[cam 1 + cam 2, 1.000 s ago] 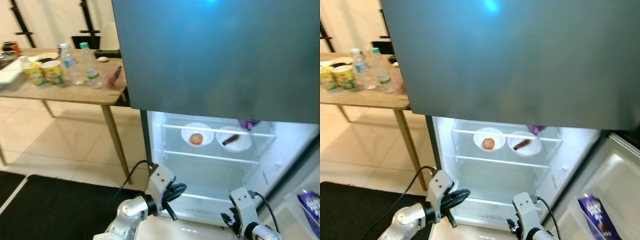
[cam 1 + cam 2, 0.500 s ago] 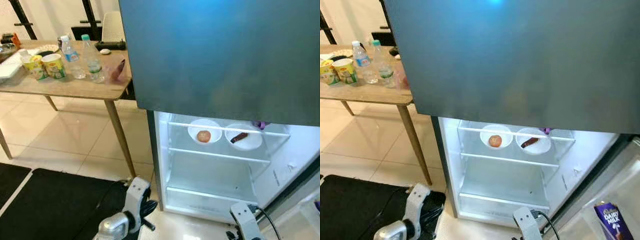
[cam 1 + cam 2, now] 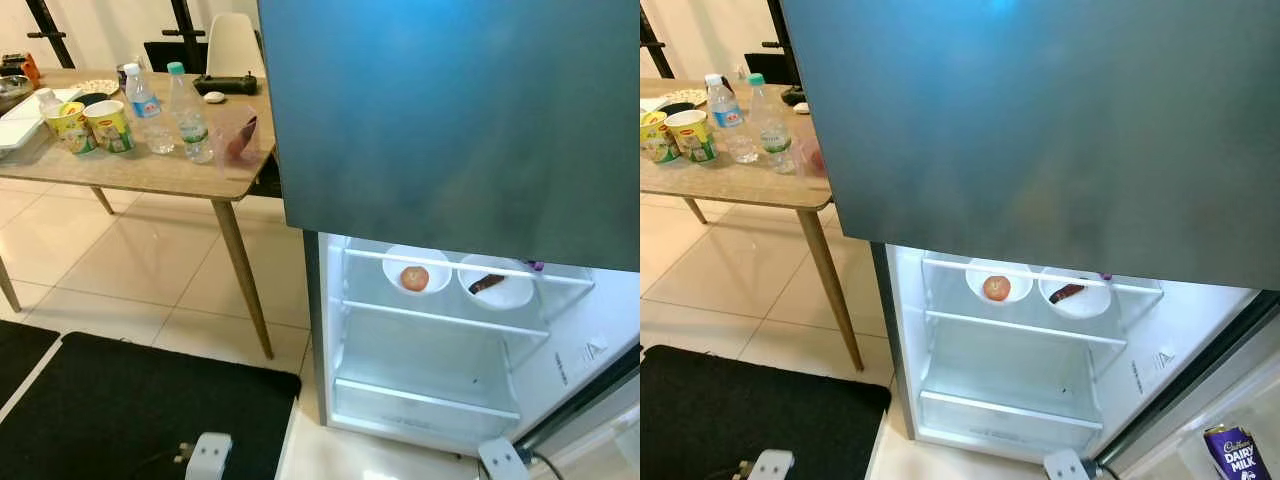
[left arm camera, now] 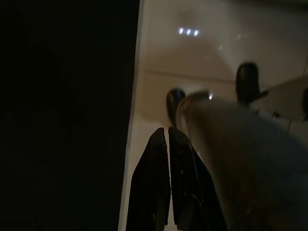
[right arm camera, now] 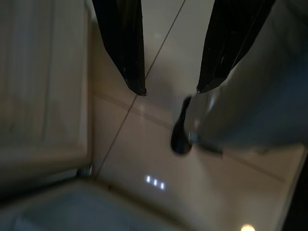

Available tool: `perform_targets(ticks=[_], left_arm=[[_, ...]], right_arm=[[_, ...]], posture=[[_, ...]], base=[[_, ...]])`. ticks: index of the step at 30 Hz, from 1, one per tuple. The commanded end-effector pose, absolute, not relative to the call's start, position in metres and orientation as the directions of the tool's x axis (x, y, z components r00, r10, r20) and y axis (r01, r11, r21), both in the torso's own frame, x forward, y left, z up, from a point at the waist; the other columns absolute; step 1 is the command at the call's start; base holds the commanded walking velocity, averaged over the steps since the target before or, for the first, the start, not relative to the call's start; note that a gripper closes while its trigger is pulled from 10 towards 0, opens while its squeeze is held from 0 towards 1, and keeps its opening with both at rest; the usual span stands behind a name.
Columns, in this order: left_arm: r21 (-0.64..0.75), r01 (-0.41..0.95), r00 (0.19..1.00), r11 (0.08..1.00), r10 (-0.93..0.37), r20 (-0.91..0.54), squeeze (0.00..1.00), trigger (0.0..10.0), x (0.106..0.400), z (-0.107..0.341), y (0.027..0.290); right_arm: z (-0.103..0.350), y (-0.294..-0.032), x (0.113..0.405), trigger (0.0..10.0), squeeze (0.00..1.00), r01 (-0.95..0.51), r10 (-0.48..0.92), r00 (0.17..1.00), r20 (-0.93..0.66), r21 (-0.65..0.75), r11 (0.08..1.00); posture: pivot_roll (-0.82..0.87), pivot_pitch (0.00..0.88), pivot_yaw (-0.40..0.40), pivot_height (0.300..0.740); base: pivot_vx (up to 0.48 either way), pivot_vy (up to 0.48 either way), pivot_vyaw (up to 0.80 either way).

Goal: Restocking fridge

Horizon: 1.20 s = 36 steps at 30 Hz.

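Left eye view: the fridge (image 3: pixel 420 330) stands open below its dark upper door (image 3: pixel 450 120), its lit compartment facing the robot. On the upper glass shelf (image 3: pixel 440 318) sit two white bowls side by side, one holding a reddish round fruit (image 3: pixel 414 277), the other a dark brown stick-shaped item (image 3: pixel 487 284); the shelf below them and the bottom drawer (image 3: pixel 425 402) show bare white plastic. The open lower door swings out to the right, and in the right eye view a purple Dairy Milk pack (image 3: pixel 1236 452) stands in its door bin.

Left of the fridge, the wooden table (image 3: pixel 150 175) nearly meets the fridge's side at its corner, with one slanted leg (image 3: pixel 243 275) over pale floor tiles. Water bottles (image 3: pixel 187 115) and noodle cups (image 3: pixel 108 125) crowd its top. A black mat (image 3: pixel 130 410) covers the floor before the robot, its edge ending just short of the fridge (a strip of tile lies between).

Both arms hang low. The left gripper (image 4: pixel 166 139) points down at the mat's edge with fingers pressed together, holding nothing. The right gripper (image 5: pixel 171 89) hangs over tile with fingers spread apart, empty.
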State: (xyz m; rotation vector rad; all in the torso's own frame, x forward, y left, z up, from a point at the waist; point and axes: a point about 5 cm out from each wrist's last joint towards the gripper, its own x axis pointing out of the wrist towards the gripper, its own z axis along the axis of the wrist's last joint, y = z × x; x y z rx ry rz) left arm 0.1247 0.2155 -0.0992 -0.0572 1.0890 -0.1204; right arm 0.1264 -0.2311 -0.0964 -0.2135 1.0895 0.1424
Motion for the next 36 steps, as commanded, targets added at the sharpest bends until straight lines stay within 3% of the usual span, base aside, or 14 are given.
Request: perform_targets(ticks=[1, 11, 13, 15, 21, 29, 36], left_arm=[[-0.070, 0.063, 0.414, 0.996, -0.090, -0.906, 0.00, 10.0, 0.114, -0.104, 0.215], [0.021, 0.195, 0.377, 0.980, -0.055, -0.924, 0.00, 10.0, 0.121, -0.105, 0.206], [0.127, 0.423, 0.290, 0.897, -0.001, -0.957, 0.00, 10.0, 0.117, -0.107, 0.205], [0.144, 0.451, 0.281, 0.881, 0.013, -0.960, 0.00, 10.0, 0.117, -0.107, 0.206], [0.154, 0.448, 0.285, 0.881, 0.023, -0.958, 0.00, 10.0, 0.118, -0.107, 0.207], [0.130, 0.526, 0.207, 0.841, 0.021, -0.978, 0.00, 10.0, 0.100, -0.112, 0.208], [0.120, 0.531, 0.193, 0.839, 0.018, -0.981, 0.00, 10.0, 0.095, -0.113, 0.206]], right_arm=[[-0.101, -0.230, 0.114, 10.0, 0.00, -0.186, -0.006, 0.410, -0.912, -0.090, 0.978], [-0.106, -0.228, 0.102, 10.0, 0.00, -0.212, -0.001, 0.347, -0.938, -0.079, 0.974], [-0.106, -0.227, 0.104, 10.0, 0.00, -0.254, -0.006, 0.335, -0.942, -0.096, 0.962], [-0.106, -0.226, 0.104, 10.0, 0.00, -0.276, -0.004, 0.328, -0.944, -0.101, 0.956], [-0.107, -0.224, 0.103, 10.0, 0.00, -0.306, -0.001, 0.313, -0.950, -0.101, 0.947], [-0.110, -0.223, 0.092, 10.0, 0.00, -0.307, -0.006, 0.278, -0.961, -0.095, 0.947], [-0.111, -0.223, 0.087, 10.0, 0.00, -0.312, -0.008, 0.258, -0.966, -0.091, 0.946]], posture=[[-0.06, 0.000, 0.019, 0.740], [-0.07, 0.000, 0.027, 0.740], [-0.07, 0.000, 0.031, 0.740], [-0.07, 0.000, 0.032, 0.740], [-0.07, 0.000, 0.031, 0.740], [-0.07, 0.000, 0.032, 0.740], [-0.07, 0.000, 0.029, 0.740]], base=[[0.000, 0.000, 0.00], [0.000, 0.000, -0.43], [0.000, 0.000, -0.72], [0.000, 0.000, -0.72], [0.000, 0.000, -0.72], [0.000, 0.000, -0.71], [0.000, 0.000, -0.71]])
